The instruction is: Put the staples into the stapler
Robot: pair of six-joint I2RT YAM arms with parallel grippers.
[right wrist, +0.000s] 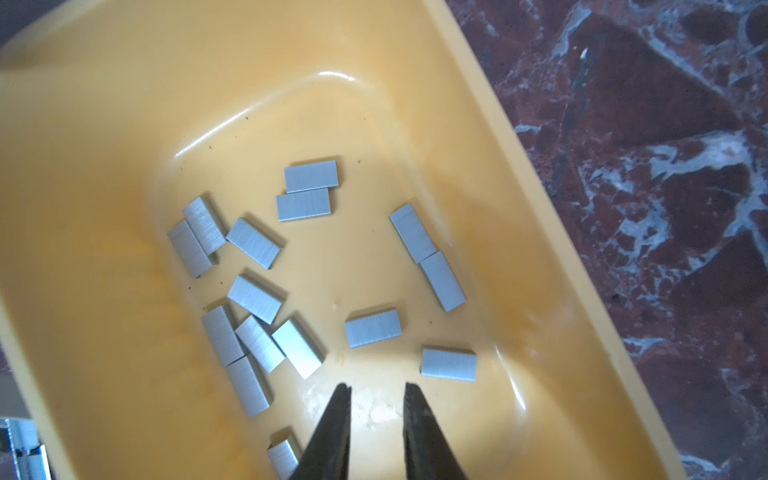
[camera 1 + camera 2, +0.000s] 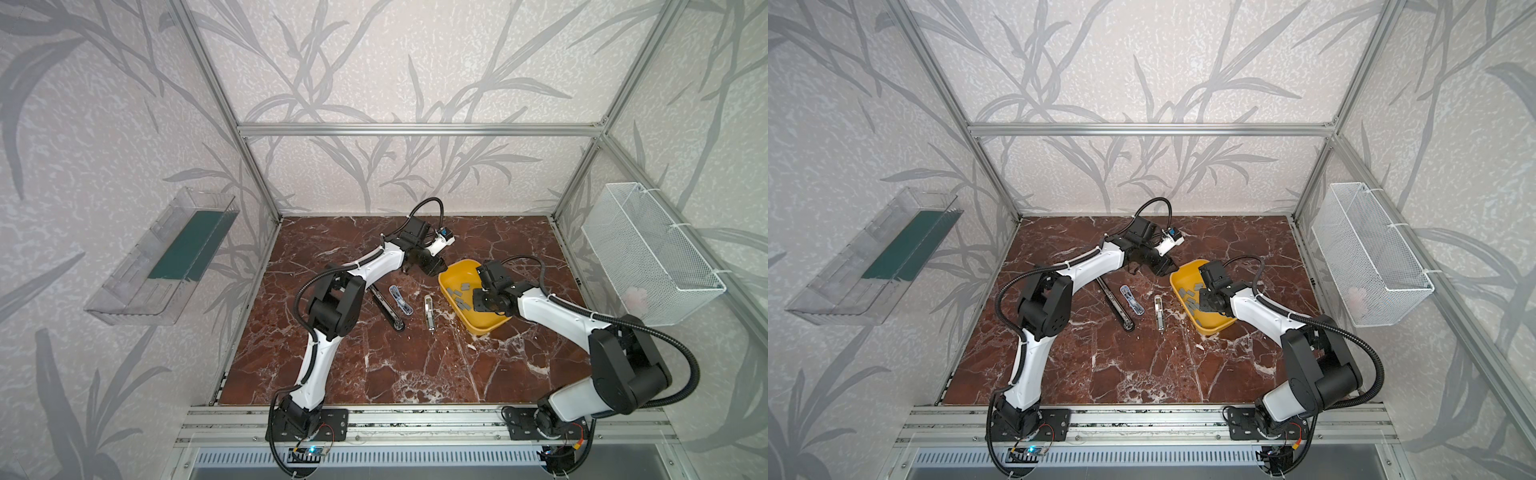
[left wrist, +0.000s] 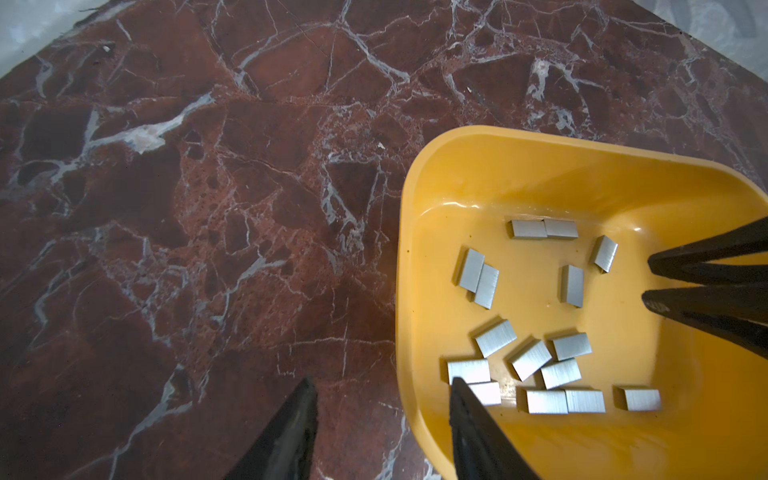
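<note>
Staples (image 1: 311, 176) lie in yellow tray (image 3: 540, 166); left jaws gape astride its rim, right jaws narrow, empty

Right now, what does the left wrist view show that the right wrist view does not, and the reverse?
Only the left wrist view: the left gripper astride the rim of the yellow tray. Only the right wrist view: a shiny metal part at the picture's edge. Both: the right gripper over the tray, staples loose in it, the marble table.
</note>
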